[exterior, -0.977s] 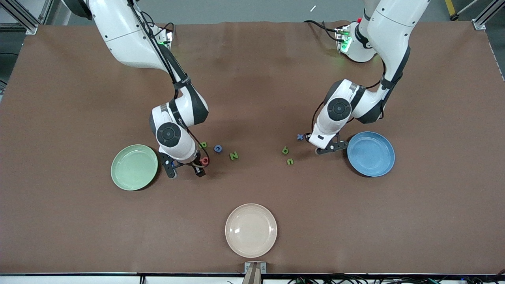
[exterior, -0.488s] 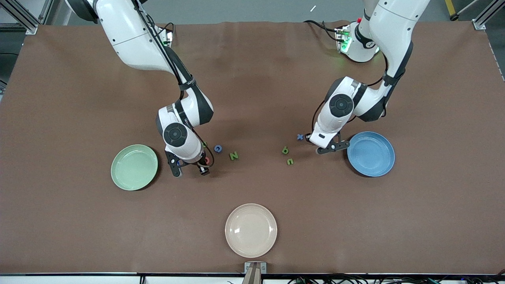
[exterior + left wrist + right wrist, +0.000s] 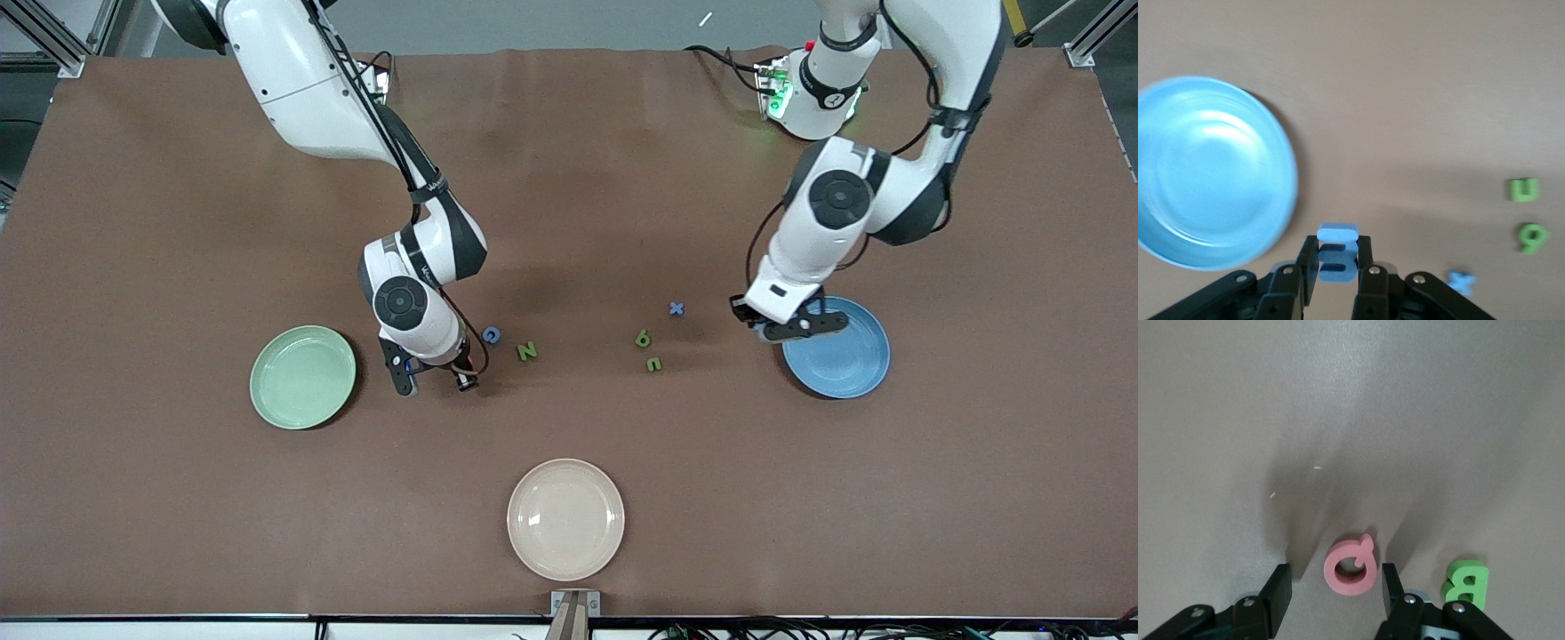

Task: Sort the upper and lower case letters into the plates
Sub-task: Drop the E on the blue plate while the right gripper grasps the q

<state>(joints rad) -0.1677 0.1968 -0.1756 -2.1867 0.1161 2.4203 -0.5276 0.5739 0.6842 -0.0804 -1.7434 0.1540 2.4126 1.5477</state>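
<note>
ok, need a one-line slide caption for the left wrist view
Left gripper shut on the blue m-like letter beside the sky blue plate, with green u, green 9-like letter and blue x on the table.

Right gripper fingers straddle pink-red Q with bare table each side; green B sits just beside one finger. Blue G and green N lie close by.

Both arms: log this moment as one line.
left gripper: shut on blue letter, by blue plate | right gripper: open around pink Q
</note>
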